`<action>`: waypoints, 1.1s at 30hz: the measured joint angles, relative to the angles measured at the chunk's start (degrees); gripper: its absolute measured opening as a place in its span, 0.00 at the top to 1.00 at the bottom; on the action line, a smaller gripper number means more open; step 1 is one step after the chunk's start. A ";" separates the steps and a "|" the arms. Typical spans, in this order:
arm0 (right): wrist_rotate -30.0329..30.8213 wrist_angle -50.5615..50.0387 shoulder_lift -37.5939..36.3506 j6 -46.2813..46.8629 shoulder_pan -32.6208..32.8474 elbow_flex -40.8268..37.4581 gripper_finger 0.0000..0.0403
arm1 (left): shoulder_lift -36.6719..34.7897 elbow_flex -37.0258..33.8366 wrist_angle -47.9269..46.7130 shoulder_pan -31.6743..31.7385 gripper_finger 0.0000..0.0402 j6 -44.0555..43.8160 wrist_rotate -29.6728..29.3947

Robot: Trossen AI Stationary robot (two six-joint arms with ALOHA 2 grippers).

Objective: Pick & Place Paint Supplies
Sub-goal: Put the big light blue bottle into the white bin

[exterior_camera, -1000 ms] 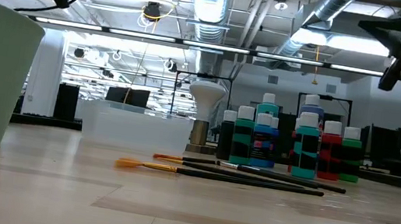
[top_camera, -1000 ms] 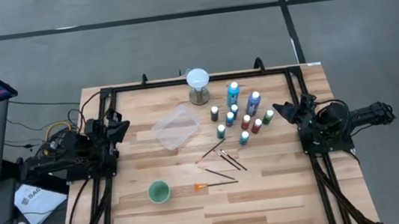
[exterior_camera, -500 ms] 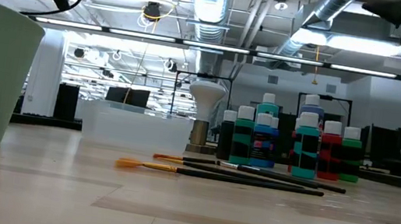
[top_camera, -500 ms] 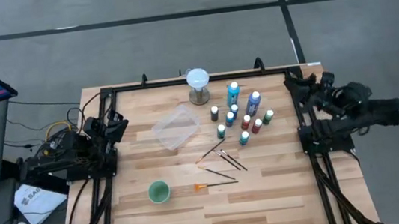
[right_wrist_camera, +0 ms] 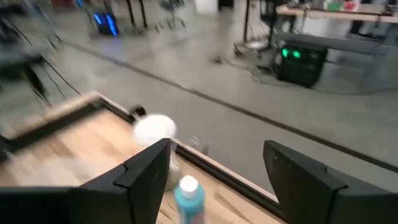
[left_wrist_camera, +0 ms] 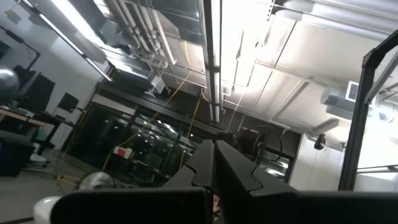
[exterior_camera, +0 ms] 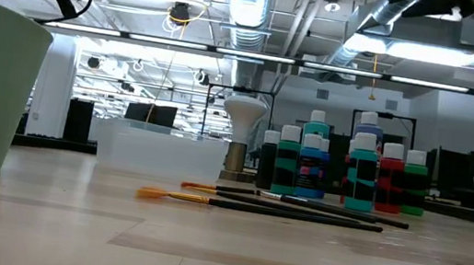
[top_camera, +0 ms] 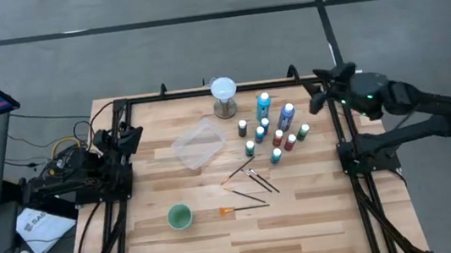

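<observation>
1. The left gripper [top_camera: 130,136] is parked at the table's left edge, its arm folded low beside the frame. Its fingers [left_wrist_camera: 214,168] are pressed together with nothing between them, and its wrist camera looks up at ceiling lights and pipes.
2. On the tabletop [top_camera: 304,220], going left to right: a green cup [top_camera: 180,217] near the front left, a clear plastic container [top_camera: 199,142] toward the middle, and a white globe on a stand [top_camera: 224,97] at the back edge.
3. The brushes [top_camera: 250,179] lie loose on the wood in front of the bottles, and the orange-tipped brush [top_camera: 243,207] lies nearest the cup.
4. The paint bottles [top_camera: 274,129] stand upright in a tight group right of the globe, all on the table and none held.
5. The right gripper [top_camera: 322,97] is raised above the table's back right corner, its arm stretched in from the right and pointing toward the bottles. Its jaws stand wide apart and hold nothing.
6. The low view lines the bottles up in a row and shows their labels, with the brushes lying flat in front. The cup fills its left edge.
7. The right wrist view gives a closer look: between its own spread fingers [right_wrist_camera: 146,168] sit one teal bottle [right_wrist_camera: 189,199] and the globe behind it.
</observation>
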 joint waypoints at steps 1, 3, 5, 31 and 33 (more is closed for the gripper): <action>-0.90 -0.48 1.64 0.02 -0.86 1.08 0.36 | 0.00 0.01 0.00 0.00 1.00 0.00 0.00; -4.12 -1.12 4.79 0.02 -2.85 2.59 0.36 | 0.00 0.00 -0.02 0.00 1.00 -0.18 0.00; -7.55 -1.36 7.95 0.01 -5.01 3.95 0.36 | 0.00 0.01 -0.05 0.00 0.99 -0.26 0.00; -32.73 -15.95 44.49 3.19 -20.79 21.64 0.36 | 0.00 0.01 -12.93 0.00 0.82 -1.06 -6.98; -33.65 -17.29 45.81 3.28 -21.25 22.77 0.36 | 0.00 0.01 -13.68 0.00 0.82 -1.10 -6.98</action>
